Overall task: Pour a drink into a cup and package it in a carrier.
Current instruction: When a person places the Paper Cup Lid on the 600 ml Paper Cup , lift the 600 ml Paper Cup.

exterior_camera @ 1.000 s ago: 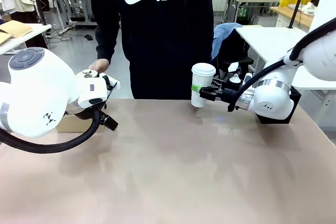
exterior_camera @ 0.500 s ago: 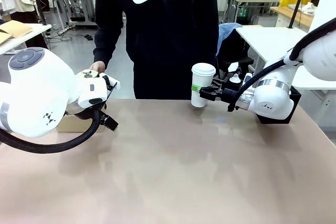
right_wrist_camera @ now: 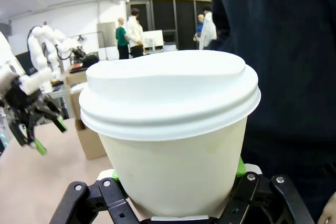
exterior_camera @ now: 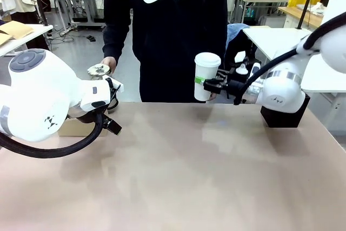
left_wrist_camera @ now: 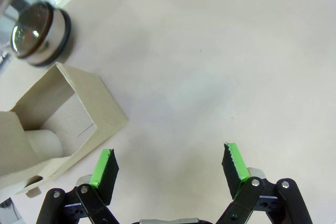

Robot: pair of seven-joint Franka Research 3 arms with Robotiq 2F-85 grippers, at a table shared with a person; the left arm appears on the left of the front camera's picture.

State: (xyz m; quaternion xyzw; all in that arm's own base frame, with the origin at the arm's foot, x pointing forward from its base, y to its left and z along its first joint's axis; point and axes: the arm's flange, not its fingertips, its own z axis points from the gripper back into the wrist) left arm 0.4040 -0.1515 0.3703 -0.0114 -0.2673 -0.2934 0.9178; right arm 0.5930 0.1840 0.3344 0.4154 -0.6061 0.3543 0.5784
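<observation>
The bench [exterior_camera: 178, 177] is a broad, pale brown surface, bare across its middle and near side, so there is wide open room between the two arms. A person [exterior_camera: 173, 31] in a dark top stands at the far edge. Behind them lies a workshop floor with other tables.

The bulky left arm [exterior_camera: 38, 101] covers the bench's left end and hides most of the carrier [left_wrist_camera: 58, 124]. The left wrist view shows the carrier as open brown cardboard cut off by the picture's edge. Just beyond it is a glass carafe [left_wrist_camera: 39, 35] with a dark band, blurred, its contents not readable. The left pincer [left_wrist_camera: 170, 169] hangs released over bare bench just beside the carrier, jaws wide and touching nothing.

A black box [exterior_camera: 281, 116] sits at the right edge, partly behind the right arm. The right pincer [exterior_camera: 208, 86] is clenched on the cup [exterior_camera: 206, 77] – white, lidded, upright – holding it at the far edge in front of the person.

The person's hand [exterior_camera: 110, 62] holds the glass carafe, its round lid showing
</observation>
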